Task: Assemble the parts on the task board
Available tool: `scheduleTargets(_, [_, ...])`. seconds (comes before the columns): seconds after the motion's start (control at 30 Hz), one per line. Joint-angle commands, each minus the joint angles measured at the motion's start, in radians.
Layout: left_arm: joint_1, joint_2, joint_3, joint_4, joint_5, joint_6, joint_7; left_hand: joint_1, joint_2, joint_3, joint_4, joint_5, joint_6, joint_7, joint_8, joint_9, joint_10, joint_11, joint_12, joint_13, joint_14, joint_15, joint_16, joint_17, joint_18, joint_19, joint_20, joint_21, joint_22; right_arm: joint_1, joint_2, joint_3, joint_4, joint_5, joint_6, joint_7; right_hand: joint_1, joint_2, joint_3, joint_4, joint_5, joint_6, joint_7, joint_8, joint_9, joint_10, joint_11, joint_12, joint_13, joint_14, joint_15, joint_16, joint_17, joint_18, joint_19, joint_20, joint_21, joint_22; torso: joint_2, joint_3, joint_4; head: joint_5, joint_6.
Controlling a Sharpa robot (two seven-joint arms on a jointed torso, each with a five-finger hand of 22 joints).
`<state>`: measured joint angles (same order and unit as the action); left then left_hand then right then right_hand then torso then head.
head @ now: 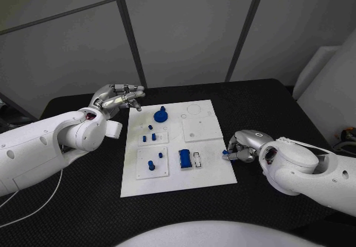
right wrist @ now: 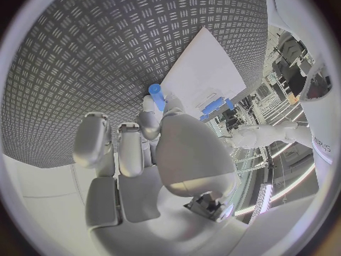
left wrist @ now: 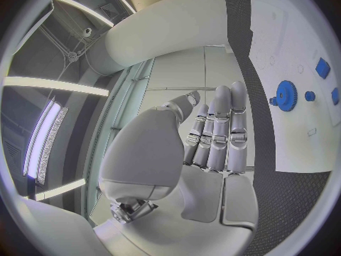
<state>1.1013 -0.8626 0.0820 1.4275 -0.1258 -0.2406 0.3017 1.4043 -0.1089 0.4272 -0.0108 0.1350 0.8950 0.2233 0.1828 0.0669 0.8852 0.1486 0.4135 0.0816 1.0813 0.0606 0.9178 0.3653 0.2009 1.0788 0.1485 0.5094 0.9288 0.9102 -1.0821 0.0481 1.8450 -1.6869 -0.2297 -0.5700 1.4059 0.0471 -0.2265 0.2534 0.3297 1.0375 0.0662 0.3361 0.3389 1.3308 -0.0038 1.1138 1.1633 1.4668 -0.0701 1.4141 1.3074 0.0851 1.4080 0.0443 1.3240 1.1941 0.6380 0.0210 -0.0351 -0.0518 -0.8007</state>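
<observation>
White task board (head: 208,177) on black table (head: 260,98), grey wall panels behind; left robot hand (head: 119,96) empty, fingers apart, right robot hand (head: 241,149) pinching blue part (head: 225,153).

— The board (head: 204,170) looks like smooth matt white plastic; the counter (head: 260,98) is black, with a rough raised tread pattern.
— The right hand (head: 241,149) is satiny silver, perhaps metal.

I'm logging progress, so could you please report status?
Left hand empty, fingers apart. Right hand pinching small blue peg beside white task board. Nothing obstructing.
</observation>
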Motion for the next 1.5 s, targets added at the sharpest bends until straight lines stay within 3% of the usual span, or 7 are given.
scheduleTargets(0.03, [0.002,-0.001,0.001,0.003,0.001,0.013,0.002,-0.004,0.005,-0.007,0.002,0.002,-0.006,-0.002,0.005,0.001,-0.007,0.001,0.006,0.000,-0.008,-0.002,-0.003,-0.001,-0.019,-0.005,0.000,-0.006,-0.001,-0.002,0.001,-0.002,-0.002,-0.027,0.029,-0.019,0.041,0.020,0.023,-0.014,-0.043,0.006,-0.003,0.006,0.004,-0.001,-0.008,-0.004,0.000,0.056,-0.007,-0.002,0.013,-0.006,-0.002,-0.009,-0.004,0.002,-0.001,-0.0004,0.0003,-0.001,0.000])
scheduleTargets(0.13, [0.002,-0.002,0.001,0.003,0.001,0.012,0.002,-0.004,0.005,-0.007,0.002,0.002,-0.006,-0.002,0.005,0.001,-0.007,0.001,0.006,0.000,-0.008,-0.002,-0.003,-0.001,-0.019,-0.005,0.000,-0.006,-0.001,-0.002,0.000,-0.002,0.001,-0.039,0.007,-0.023,0.076,0.052,0.068,-0.017,-0.101,0.012,-0.009,0.011,0.011,0.007,-0.016,0.002,0.006,0.058,-0.012,0.001,0.019,-0.007,0.003,-0.015,0.000,0.008,-0.001,0.0002,-0.0002,0.000,-0.001])
scheduleTargets(0.27, [0.002,-0.002,0.001,0.002,0.001,0.013,0.001,-0.004,0.005,-0.007,0.002,0.002,-0.006,-0.002,0.005,0.001,-0.007,0.001,0.006,0.000,-0.008,-0.002,-0.003,-0.001,-0.019,-0.005,0.000,-0.006,-0.001,-0.002,-0.006,-0.002,0.009,-0.047,-0.026,-0.026,0.088,0.067,0.100,-0.012,-0.120,0.017,-0.016,0.018,0.017,0.015,-0.019,0.010,0.014,0.059,-0.016,0.005,0.026,-0.009,0.007,-0.018,0.004,0.015,-0.001,0.0009,-0.0006,0.001,0.001])
scheduleTargets(0.77, [0.001,0.003,0.001,-0.001,0.001,0.014,-0.001,-0.004,0.005,-0.007,0.002,0.002,-0.006,-0.002,0.005,0.001,-0.007,0.001,0.006,0.000,-0.008,-0.002,-0.003,-0.002,-0.019,-0.005,0.000,-0.006,-0.001,0.001,-0.061,0.001,0.095,-0.073,-0.110,-0.035,0.096,0.061,0.134,-0.004,-0.128,0.017,-0.019,0.023,0.025,0.021,-0.022,0.013,0.017,0.061,-0.019,0.010,0.035,-0.010,0.010,-0.021,0.008,0.021,-0.001,-0.0007,0.0002,-0.001,0.009])
scheduleTargets(0.97, [0.001,0.004,0.001,-0.001,0.001,0.015,-0.003,-0.005,0.006,-0.007,0.003,0.002,-0.007,-0.001,0.006,0.001,-0.008,0.002,0.007,0.000,-0.009,-0.002,-0.003,-0.002,-0.019,-0.006,0.000,-0.006,-0.002,0.002,-0.017,0.002,0.107,-0.046,-0.110,-0.022,0.086,0.050,0.149,0.011,-0.126,0.019,-0.019,0.027,0.030,0.027,-0.023,0.019,0.024,0.064,-0.019,0.019,0.048,-0.013,0.017,-0.022,0.017,0.035,0.001,-0.0005,0.0015,0.001,0.009])
scheduleTargets(1.17, [0.001,0.009,0.001,-0.002,0.001,0.017,-0.004,-0.005,0.006,-0.007,0.003,0.002,-0.007,-0.001,0.006,0.001,-0.008,0.002,0.007,0.000,-0.009,-0.002,-0.003,-0.002,-0.019,-0.006,0.000,-0.006,-0.002,0.002,0.064,0.002,0.073,0.030,-0.094,-0.002,0.068,0.040,0.164,0.029,-0.118,0.020,-0.019,0.029,0.033,0.033,-0.023,0.024,0.028,0.065,-0.019,0.023,0.054,-0.014,0.020,-0.022,0.022,0.042,0.000,-0.0017,0.0012,0.001,0.010])
scheduleTargets(1.5, [0.001,0.015,0.001,-0.002,0.001,0.022,-0.006,-0.006,0.008,-0.007,0.003,0.002,-0.007,-0.001,0.006,0.001,-0.009,0.002,0.008,0.000,-0.009,-0.001,-0.003,-0.002,-0.019,-0.006,0.000,-0.007,-0.002,0.002,0.157,0.002,0.017,0.113,-0.061,0.005,0.023,0.031,0.178,0.037,-0.105,0.024,-0.019,0.033,0.039,0.042,-0.022,0.033,0.037,0.066,-0.018,0.027,0.060,-0.015,0.023,-0.022,0.026,0.047,0.002,0.0001,0.0001,0.008,0.006])
